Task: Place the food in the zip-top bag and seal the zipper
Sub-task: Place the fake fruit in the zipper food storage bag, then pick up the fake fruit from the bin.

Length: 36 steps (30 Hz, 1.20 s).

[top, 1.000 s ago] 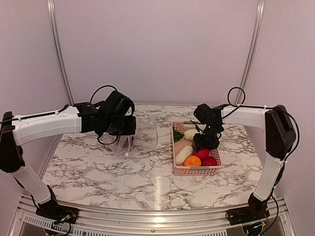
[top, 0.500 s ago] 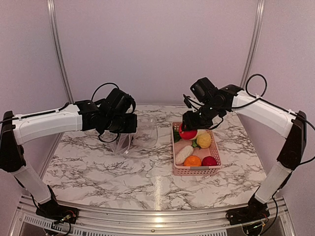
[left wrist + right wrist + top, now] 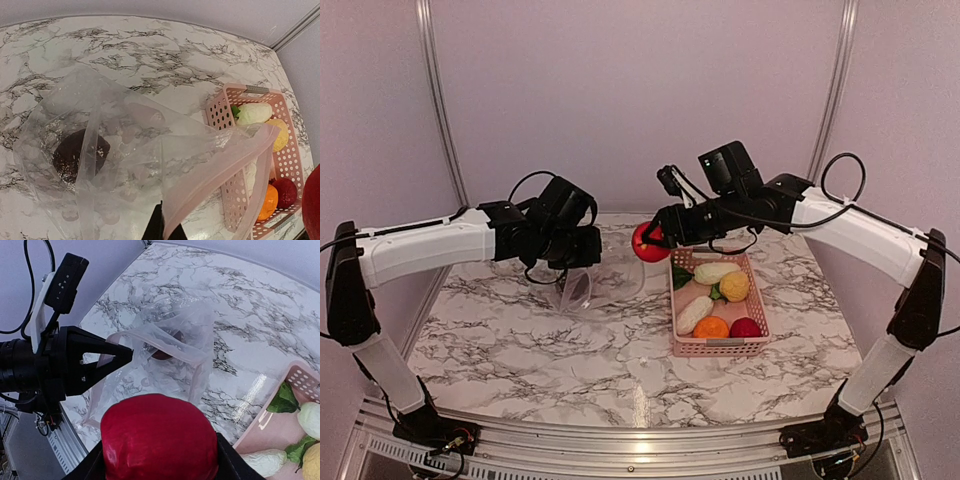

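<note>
Over the bench (image 3: 520,350), right side: right fingers (image 3: 225,467) were clamped round a red ball (image 3: 159,437), up in the air just off the basket's (image 3: 720,348) far corner, on the bag's side.
Left side: left fingers (image 3: 155,230) were pinching the zipper (image 3: 220,165) edge, holding the zip-top bag (image 3: 125,145) mouth open off the bench.
Inside the bag: one dark piece (image 3: 75,155), down at the bottom.
Basket: white piece (image 3: 694,314), yellow piece (image 3: 734,287), orange ball (image 3: 711,327) and a few more sat in it.
</note>
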### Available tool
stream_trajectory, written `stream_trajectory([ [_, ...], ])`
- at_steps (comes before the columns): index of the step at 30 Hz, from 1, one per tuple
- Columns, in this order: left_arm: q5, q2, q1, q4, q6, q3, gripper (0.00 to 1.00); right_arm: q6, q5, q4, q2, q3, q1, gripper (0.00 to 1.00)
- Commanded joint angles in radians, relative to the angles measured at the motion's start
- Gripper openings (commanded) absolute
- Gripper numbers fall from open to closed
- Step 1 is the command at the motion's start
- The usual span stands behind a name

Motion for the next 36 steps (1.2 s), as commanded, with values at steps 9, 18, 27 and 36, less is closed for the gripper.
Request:
stream_trajectory([
  [9, 0.029, 0.006, 0.012, -0.016, -0.001, 0.091, 0.00, -0.122, -0.038, 0.071, 0.192, 0.199, 0.026, 0.72],
  [18, 0.041, -0.024, 0.055, -0.026, 0.015, 0.086, 0.00, -0.082, 0.022, 0.097, 0.110, 0.195, 0.026, 0.92],
  [27, -0.117, -0.102, 0.131, -0.213, 0.232, 0.252, 0.00, -0.084, 0.118, 0.048, -0.045, 0.054, 0.008, 0.90],
  [36, 0.000, -0.013, 0.132, -0.252, 0.320, 0.234, 0.00, -0.050, 0.140, -0.053, -0.084, -0.045, -0.060, 0.89],
])
